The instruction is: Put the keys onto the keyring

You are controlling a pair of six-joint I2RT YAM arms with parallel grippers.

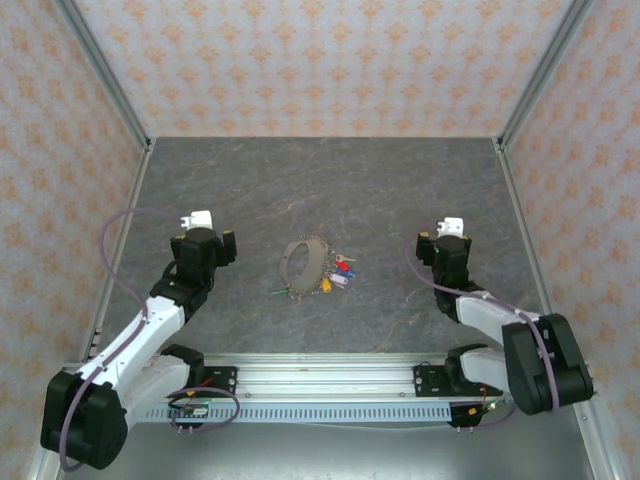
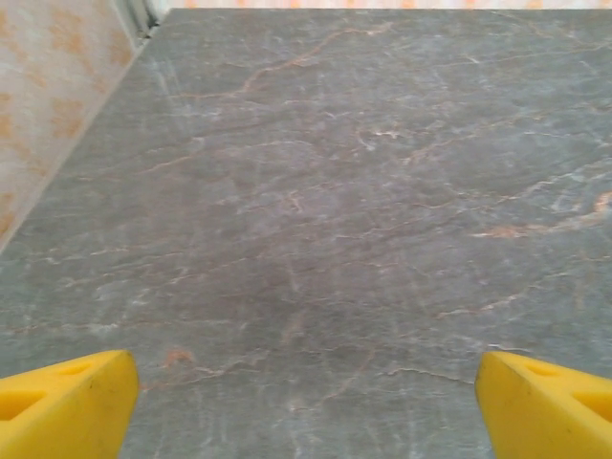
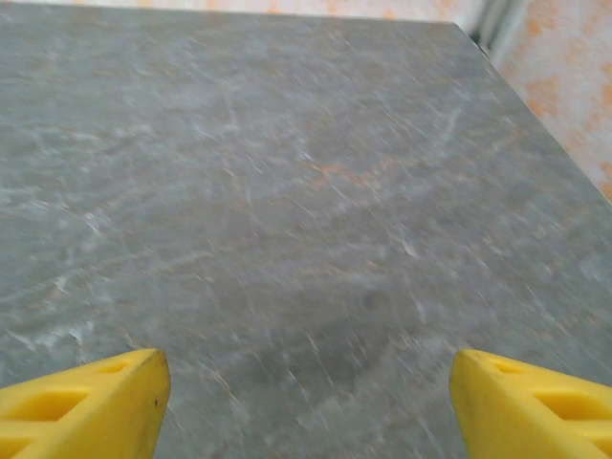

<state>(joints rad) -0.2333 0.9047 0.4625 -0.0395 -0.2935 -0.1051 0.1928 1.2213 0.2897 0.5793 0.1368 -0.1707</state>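
The top camera gives the whole table [image 1: 400, 190], and on it, about in the middle between the two arms, lies the keyring [image 1: 300, 262], a grey-brown loop flat on the dark marbled surface. The keys [image 1: 340, 272] are in a small heap at its right and near side: red and blue heads on the right, a white and a yellow one nearer, a green one at the near-left edge of the loop. Whether any key is threaded on the loop, I cannot tell from this height.

In the wrist views the marbled surface is bare. From the left wrist, the left gripper [image 2: 306, 411] has its yellow fingers [image 2: 67, 406] in the two bottom corners, far apart, with bare table between them and a papered wall [image 2: 48, 96] at the left. From the right wrist, the right gripper [image 3: 306, 406] also stands wide apart, its fingertips [image 3: 86, 406] low in the picture. Nothing is between them and they hold nothing and touch nothing.

In the top view, both arms are bent at the elbow and reach forward from the rail [image 1: 330, 385]. The left wrist is well to the left of the loop and the right wrist well to the right, both pointing toward the far wall.
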